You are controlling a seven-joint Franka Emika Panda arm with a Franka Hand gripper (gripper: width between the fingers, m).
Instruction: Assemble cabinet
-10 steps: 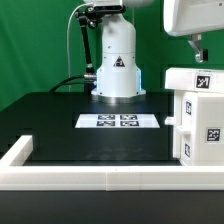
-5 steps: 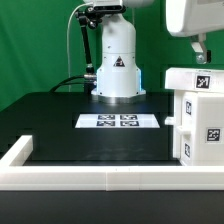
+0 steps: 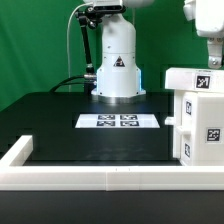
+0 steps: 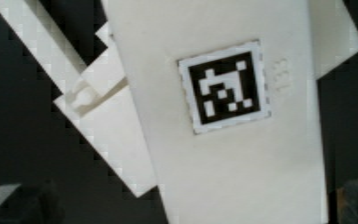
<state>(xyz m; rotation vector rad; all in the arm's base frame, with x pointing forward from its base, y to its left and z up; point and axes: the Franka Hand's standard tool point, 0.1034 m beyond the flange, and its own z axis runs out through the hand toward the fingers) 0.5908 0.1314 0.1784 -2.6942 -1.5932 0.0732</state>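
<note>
The white cabinet body (image 3: 203, 125) stands at the exterior view's right edge, with square tags on its side and on its top piece (image 3: 195, 80). My gripper (image 3: 210, 55) hangs just above that top piece, partly cut off by the frame edge. In the wrist view the tagged white cabinet panel (image 4: 220, 90) fills the picture, with a smaller angled white piece (image 4: 87, 95) beside it. My dark fingertips (image 4: 5, 205) show far apart at the two lower corners. The gripper (image 4: 179, 208) is open, holds nothing, and the panel lies below and between the fingers.
The marker board (image 3: 118, 121) lies flat on the black table in front of the arm's white base (image 3: 117, 72). A low white border frame (image 3: 95, 178) runs along the front and the exterior view's left side.
My gripper has turned above the cabinet's top piece. The cabinet and the board have not moved.
</note>
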